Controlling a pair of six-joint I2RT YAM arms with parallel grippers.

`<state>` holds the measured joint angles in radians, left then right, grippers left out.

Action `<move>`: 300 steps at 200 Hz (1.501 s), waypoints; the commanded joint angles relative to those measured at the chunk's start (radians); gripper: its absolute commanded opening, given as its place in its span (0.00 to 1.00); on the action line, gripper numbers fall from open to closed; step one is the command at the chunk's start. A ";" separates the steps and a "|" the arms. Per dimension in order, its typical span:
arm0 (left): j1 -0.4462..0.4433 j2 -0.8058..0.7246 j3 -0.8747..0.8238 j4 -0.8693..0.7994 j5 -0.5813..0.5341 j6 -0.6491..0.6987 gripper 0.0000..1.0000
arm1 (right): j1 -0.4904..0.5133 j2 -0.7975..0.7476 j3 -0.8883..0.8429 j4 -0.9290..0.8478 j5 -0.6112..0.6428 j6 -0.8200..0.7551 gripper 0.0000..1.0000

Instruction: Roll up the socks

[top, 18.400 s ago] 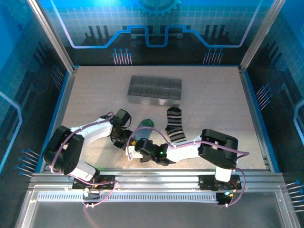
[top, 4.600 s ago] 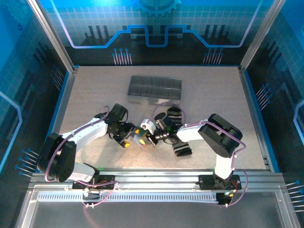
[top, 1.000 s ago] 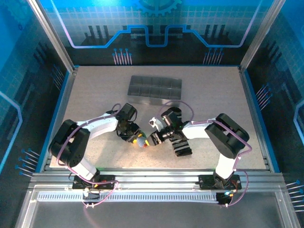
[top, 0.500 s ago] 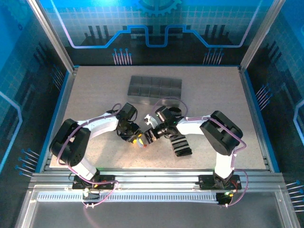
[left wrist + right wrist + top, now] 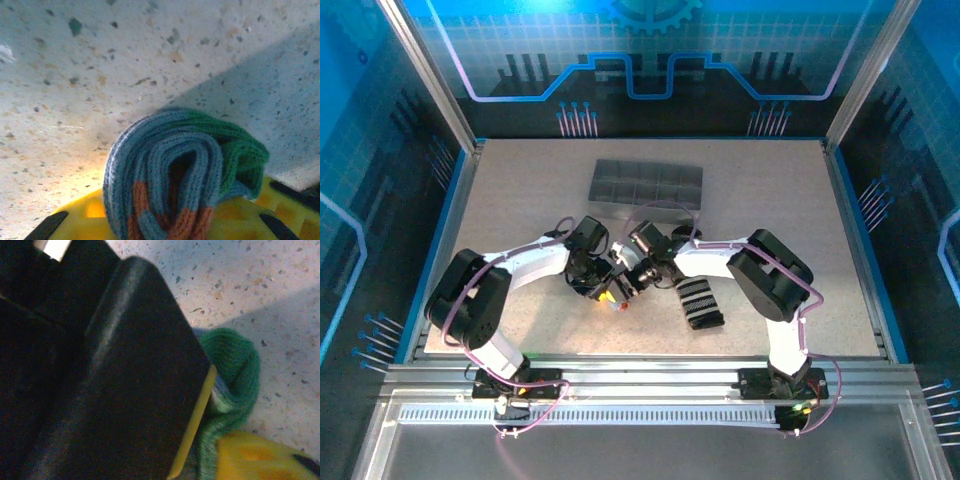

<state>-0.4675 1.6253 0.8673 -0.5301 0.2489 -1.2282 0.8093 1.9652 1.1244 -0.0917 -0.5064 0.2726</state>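
Two grippers nose to nose at mid-table from above. Left gripper (image 5: pixel 600 288), clenched on the rolled grey-blue sock (image 5: pixel 617 295); right gripper (image 5: pixel 630 280), against the roll, grip impossible to tell; then the striped sock (image 5: pixel 700 303), flat, apart. Hidden overhead but plain from the left wrist: spiral of blue, orange and green knit on yellow pads (image 5: pixel 240 220). From the right wrist: green cuff (image 5: pixel 232 380) beside a black finger (image 5: pixel 125 380). Since half a second ago: right arm edged leftward, socks unmoved.
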 commanded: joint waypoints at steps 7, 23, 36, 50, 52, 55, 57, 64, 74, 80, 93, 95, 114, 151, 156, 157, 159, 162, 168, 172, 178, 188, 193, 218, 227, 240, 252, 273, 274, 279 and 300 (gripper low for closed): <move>-0.017 0.058 -0.054 -0.083 -0.042 0.004 0.17 | 0.069 0.083 0.001 -0.115 0.120 0.031 0.24; -0.015 0.040 -0.054 -0.084 -0.043 -0.002 0.20 | 0.073 0.064 -0.003 -0.117 0.158 0.068 0.08; -0.013 0.020 -0.054 -0.082 -0.041 -0.009 0.26 | 0.073 0.049 -0.014 -0.109 0.174 0.098 0.00; -0.010 -0.009 -0.046 -0.085 -0.037 -0.017 0.37 | 0.073 0.031 -0.030 -0.096 0.179 0.133 0.00; -0.010 -0.012 -0.045 -0.085 -0.037 -0.018 0.40 | 0.074 0.028 -0.032 -0.094 0.180 0.137 0.00; -0.009 -0.021 -0.042 -0.088 -0.038 -0.021 0.43 | 0.074 0.023 -0.037 -0.090 0.182 0.141 0.00; -0.008 -0.026 -0.041 -0.088 -0.039 -0.021 0.45 | 0.074 0.020 -0.040 -0.090 0.183 0.149 0.00; -0.006 -0.045 -0.034 -0.095 -0.040 -0.026 0.54 | 0.075 0.008 -0.052 -0.083 0.190 0.164 0.00; 0.000 -0.078 -0.019 -0.107 -0.047 -0.032 0.64 | 0.076 -0.012 -0.068 -0.071 0.197 0.184 0.00; 0.004 -0.096 -0.010 -0.117 -0.053 -0.034 0.69 | 0.073 -0.025 -0.077 -0.069 0.205 0.195 0.00; 0.016 -0.139 0.015 -0.144 -0.069 -0.039 0.79 | 0.072 -0.045 -0.076 -0.105 0.237 0.234 0.00; 0.017 -0.146 0.019 -0.151 -0.071 -0.040 0.82 | 0.071 -0.047 -0.076 -0.108 0.237 0.235 0.00; 0.036 -0.207 0.056 -0.194 -0.102 -0.045 0.96 | 0.065 -0.091 -0.089 -0.111 0.235 0.262 0.00; 0.087 -0.321 0.081 -0.232 -0.143 -0.048 0.99 | 0.048 -0.211 -0.113 -0.109 0.259 0.338 0.00; 0.094 -0.337 0.082 -0.235 -0.154 -0.048 0.99 | 0.044 -0.225 -0.113 -0.112 0.260 0.347 0.00; 0.095 -0.341 0.082 -0.235 -0.156 -0.048 0.99 | 0.043 -0.228 -0.113 -0.114 0.260 0.349 0.00; 0.097 -0.348 0.082 -0.236 -0.160 -0.049 0.99 | 0.041 -0.234 -0.113 -0.114 0.260 0.353 0.00; 0.101 -0.356 0.082 -0.239 -0.164 -0.050 0.99 | 0.039 -0.241 -0.113 -0.114 0.260 0.359 0.00; 0.109 -0.375 0.084 -0.243 -0.173 -0.049 0.99 | 0.034 -0.259 -0.112 -0.118 0.260 0.370 0.00; 0.115 -0.387 0.085 -0.244 -0.179 -0.048 0.99 | 0.030 -0.270 -0.112 -0.121 0.262 0.377 0.00; 0.123 -0.402 0.087 -0.246 -0.183 -0.046 0.99 | 0.025 -0.287 -0.111 -0.128 0.269 0.390 0.00; 0.135 -0.421 0.092 -0.253 -0.190 -0.037 0.99 | 0.015 -0.316 -0.106 -0.138 0.273 0.407 0.00; 0.141 -0.427 0.096 -0.257 -0.190 -0.031 0.99 | 0.010 -0.330 -0.101 -0.146 0.277 0.415 0.00; 0.150 -0.443 0.113 -0.274 -0.186 0.001 0.99 | -0.023 -0.374 -0.030 -0.271 0.327 0.485 0.00; 0.150 -0.449 0.114 -0.269 -0.174 0.012 0.99 | -0.044 -0.372 0.024 -0.363 0.349 0.532 0.00; 0.151 -0.466 0.106 -0.240 -0.146 0.033 0.99 | -0.086 -0.356 0.113 -0.499 0.356 0.603 0.00; 0.148 -0.489 0.101 -0.218 -0.126 0.059 0.99 | -0.130 -0.331 0.202 -0.624 0.354 0.669 0.00; 0.148 -0.542 0.101 -0.184 -0.100 0.126 0.99 | -0.226 -0.277 0.341 -0.770 0.285 0.763 0.00; 0.148 -0.544 0.101 -0.182 -0.099 0.129 0.99 | -0.232 -0.274 0.348 -0.775 0.281 0.767 0.00; 0.149 -0.558 0.100 -0.174 -0.091 0.144 0.98 | -0.253 -0.264 0.378 -0.798 0.271 0.791 0.00; 0.148 -0.592 0.114 -0.189 -0.081 0.187 0.98 | -0.321 -0.221 0.510 -0.892 0.294 0.872 0.00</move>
<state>-0.3252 1.1007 0.9565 -0.7322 0.1207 -1.1496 0.5804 1.6772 1.4757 -0.7311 -0.1986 0.9676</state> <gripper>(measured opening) 0.980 0.221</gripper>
